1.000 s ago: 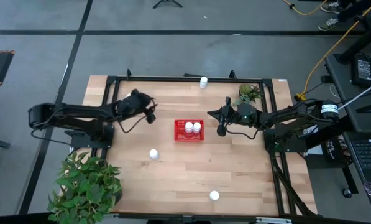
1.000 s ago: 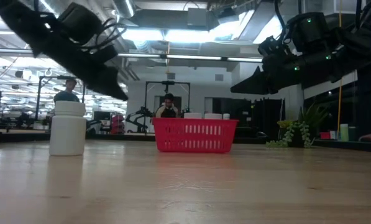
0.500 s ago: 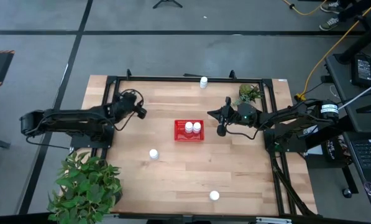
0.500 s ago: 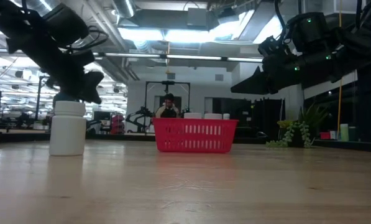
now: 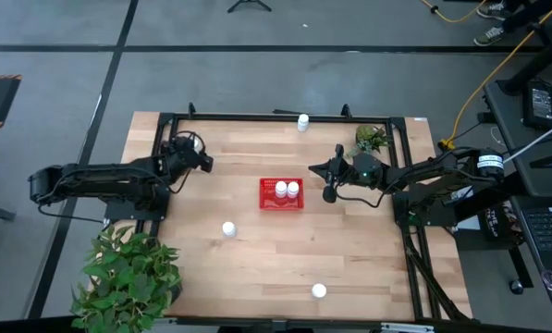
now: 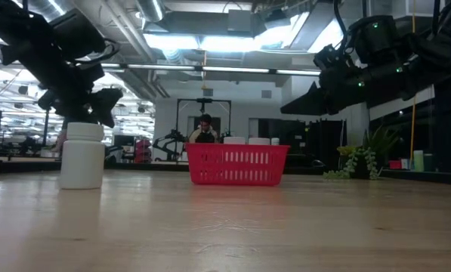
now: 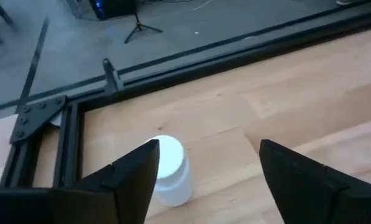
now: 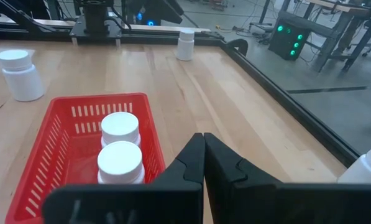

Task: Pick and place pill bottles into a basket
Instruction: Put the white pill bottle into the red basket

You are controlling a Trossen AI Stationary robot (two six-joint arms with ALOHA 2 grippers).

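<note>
Two small white cylindrical pill bottles (image 5: pixel 287 189) stand upright, caps up, in the red perforated plastic basket (image 5: pixel 282 205) at mid-table, four remain outside, and the spread-open left gripper (image 5: pixel 198 154) hovers over one (image 7: pixel 168 169) near the far-left corner, while the clenched right gripper (image 5: pixel 329 193) waits beside the basket.

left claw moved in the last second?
Yes. In the high view the left claw pulled back from near the basket toward the table's left rear corner, over a pill bottle.
</note>
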